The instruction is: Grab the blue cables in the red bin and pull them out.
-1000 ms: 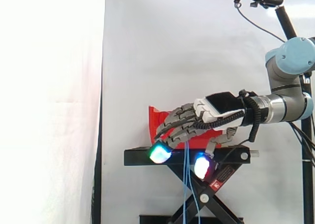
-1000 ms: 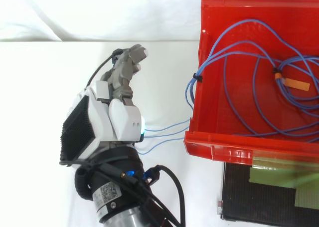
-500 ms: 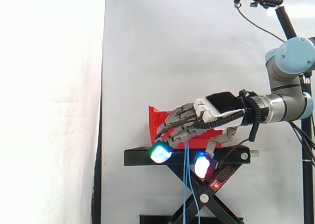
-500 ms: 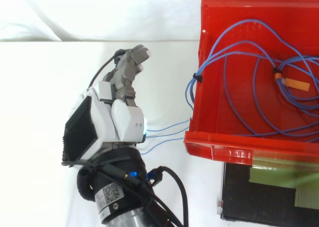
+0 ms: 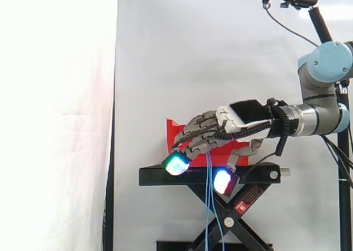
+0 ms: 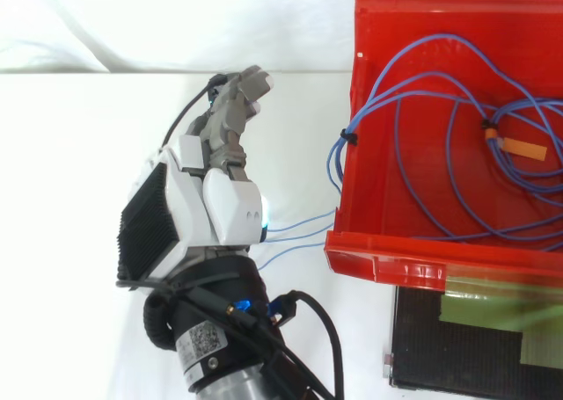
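Robot hand sits just left of the red plastic bin, fingers open near a few strands of the thin blue cables. In the side view I see those strands hanging below it. Most of the cable lies looped inside the bin, spilling over its left wall.

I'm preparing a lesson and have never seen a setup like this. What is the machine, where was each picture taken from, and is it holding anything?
It is a robot arm with a hand on its end. One picture is taken level from the side, the other from above; both show the same scene. A red bin sits on a black stand. Blue cables lie coiled in the bin, and some strands spill over its wall and hang down beneath the hand. The hand is open and holds nothing.
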You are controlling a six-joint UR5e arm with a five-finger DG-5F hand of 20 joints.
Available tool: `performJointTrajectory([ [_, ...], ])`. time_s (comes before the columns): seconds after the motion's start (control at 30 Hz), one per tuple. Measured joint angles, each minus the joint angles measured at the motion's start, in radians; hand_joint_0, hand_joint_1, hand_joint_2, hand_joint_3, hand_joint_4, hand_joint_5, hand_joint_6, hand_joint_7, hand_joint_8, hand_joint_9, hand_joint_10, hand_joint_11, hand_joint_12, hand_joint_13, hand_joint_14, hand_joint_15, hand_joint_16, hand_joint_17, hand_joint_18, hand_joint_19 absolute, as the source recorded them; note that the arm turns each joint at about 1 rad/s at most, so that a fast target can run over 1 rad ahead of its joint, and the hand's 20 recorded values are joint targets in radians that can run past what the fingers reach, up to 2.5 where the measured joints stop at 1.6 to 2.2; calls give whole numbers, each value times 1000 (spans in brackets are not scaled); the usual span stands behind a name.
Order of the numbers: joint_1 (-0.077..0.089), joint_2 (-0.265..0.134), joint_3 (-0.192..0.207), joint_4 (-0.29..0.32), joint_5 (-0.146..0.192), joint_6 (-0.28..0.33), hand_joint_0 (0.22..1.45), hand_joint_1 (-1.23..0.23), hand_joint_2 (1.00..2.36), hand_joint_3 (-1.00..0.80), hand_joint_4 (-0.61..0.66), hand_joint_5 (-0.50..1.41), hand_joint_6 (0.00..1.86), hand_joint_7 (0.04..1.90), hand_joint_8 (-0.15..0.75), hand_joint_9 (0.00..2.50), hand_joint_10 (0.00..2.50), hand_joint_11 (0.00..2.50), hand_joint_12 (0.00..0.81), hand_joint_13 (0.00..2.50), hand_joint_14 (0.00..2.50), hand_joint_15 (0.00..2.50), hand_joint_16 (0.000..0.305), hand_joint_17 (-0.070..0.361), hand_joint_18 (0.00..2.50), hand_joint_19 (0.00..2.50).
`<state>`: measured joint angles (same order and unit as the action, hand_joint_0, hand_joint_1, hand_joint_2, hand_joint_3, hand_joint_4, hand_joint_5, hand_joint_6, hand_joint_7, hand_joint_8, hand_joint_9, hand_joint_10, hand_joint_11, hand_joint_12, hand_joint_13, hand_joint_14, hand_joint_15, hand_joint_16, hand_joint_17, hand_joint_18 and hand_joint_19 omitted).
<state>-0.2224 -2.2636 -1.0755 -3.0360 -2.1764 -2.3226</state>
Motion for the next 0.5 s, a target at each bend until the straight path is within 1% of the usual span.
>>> performJointTrajectory([
  [0.17, -2, 0, 0, 10, -1, -1, 826, -793, 1000, -1000, 268, 578, 11, 417, 262, 736, 15, 413, 335, 554, 14, 382, 45, 102, 438, 606],
  [0.5, -7, 0, -2, 10, -3, -1, 826, -792, 1000, -1000, 272, 579, 11, 415, 260, 741, 15, 408, 336, 552, 16, 384, 45, 101, 435, 606],
])
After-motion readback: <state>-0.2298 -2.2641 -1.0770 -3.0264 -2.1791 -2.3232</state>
